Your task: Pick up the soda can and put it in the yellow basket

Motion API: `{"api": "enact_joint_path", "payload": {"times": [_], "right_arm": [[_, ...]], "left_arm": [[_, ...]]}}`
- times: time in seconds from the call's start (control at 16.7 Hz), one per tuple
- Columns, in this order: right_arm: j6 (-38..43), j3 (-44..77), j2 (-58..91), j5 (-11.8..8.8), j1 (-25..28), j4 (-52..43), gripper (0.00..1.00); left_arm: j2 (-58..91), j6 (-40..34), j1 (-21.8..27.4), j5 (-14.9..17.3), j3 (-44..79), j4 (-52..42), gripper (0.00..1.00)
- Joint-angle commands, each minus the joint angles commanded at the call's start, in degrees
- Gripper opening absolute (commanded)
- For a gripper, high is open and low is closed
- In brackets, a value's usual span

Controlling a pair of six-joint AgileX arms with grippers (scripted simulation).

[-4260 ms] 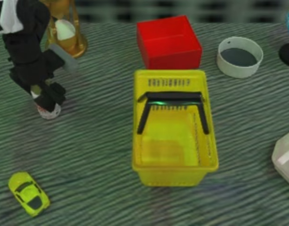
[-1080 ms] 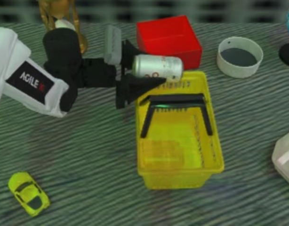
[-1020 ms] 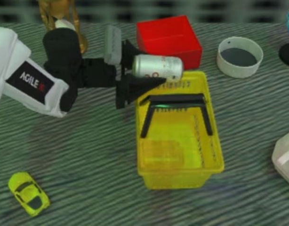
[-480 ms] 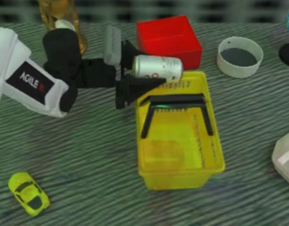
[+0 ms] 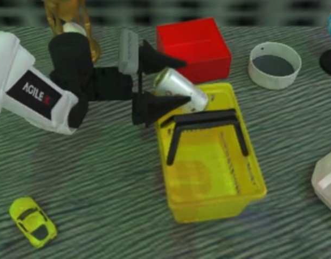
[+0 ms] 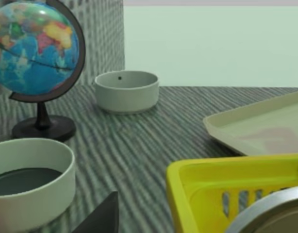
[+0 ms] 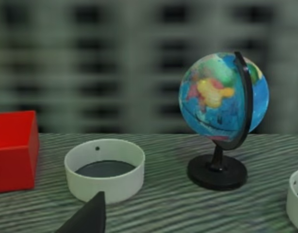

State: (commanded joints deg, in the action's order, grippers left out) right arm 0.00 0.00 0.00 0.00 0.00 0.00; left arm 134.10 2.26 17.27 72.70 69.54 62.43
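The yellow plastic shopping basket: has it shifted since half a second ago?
Yes. The yellow plastic shopping basket has swung; its near end sits further right and lower, while the red box is unmoved.

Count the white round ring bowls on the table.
2. One ring bowl sits right of the red box; a second bowl stands beyond the globe in the left wrist view. Others may be hidden.

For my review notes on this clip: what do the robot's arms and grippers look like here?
The left arm has a white outer shell bearing a black panel with white AGILE lettering and a small red mark. Beyond it come black segments, a grey block at the wrist, and the left gripper with two black, wedge-shaped pointed fingers. Of the right arm, only a black pointed fingertip shows, in the right wrist view.
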Motion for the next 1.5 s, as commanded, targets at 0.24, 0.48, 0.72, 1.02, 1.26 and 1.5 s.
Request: {"api": "enact_joint_path", "payload": {"times": [0.24, 0.48, 0.72, 1.02, 1.26, 1.5], "right_arm": [[0.00, 0.00, 0.00, 0.00, 0.00, 0.00, 1.00], [-0.84, 1.41, 1.68, -0.15, 0.66, -1.13, 1.00], [-5.62, 9.96, 11.44, -0.49, 4.05, -7.64, 1.00], [-15.82, 29.55, 32.53, -0.52, 10.76, -21.52, 1.00], [-25.84, 49.61, 53.32, -0.47, 17.35, -35.06, 1.00], [-36.22, 70.86, 75.05, -0.39, 24.17, -49.17, 1.00]], "left_arm": [[0.00, 0.00, 0.00, 0.00, 0.00, 0.00, 1.00], [-1.55, -0.19, 0.06, -0.91, -0.63, -0.84, 1.00], [-10.27, -1.54, -1.20, -6.08, -4.96, -5.40, 1.00], [-30.55, -3.77, -4.69, -18.19, -15.56, -16.00, 1.00], [-51.93, -5.21, -8.21, -30.19, -26.99, -26.89, 1.00], [-76.71, -5.79, -11.80, -42.85, -39.68, -38.41, 1.00]]}}
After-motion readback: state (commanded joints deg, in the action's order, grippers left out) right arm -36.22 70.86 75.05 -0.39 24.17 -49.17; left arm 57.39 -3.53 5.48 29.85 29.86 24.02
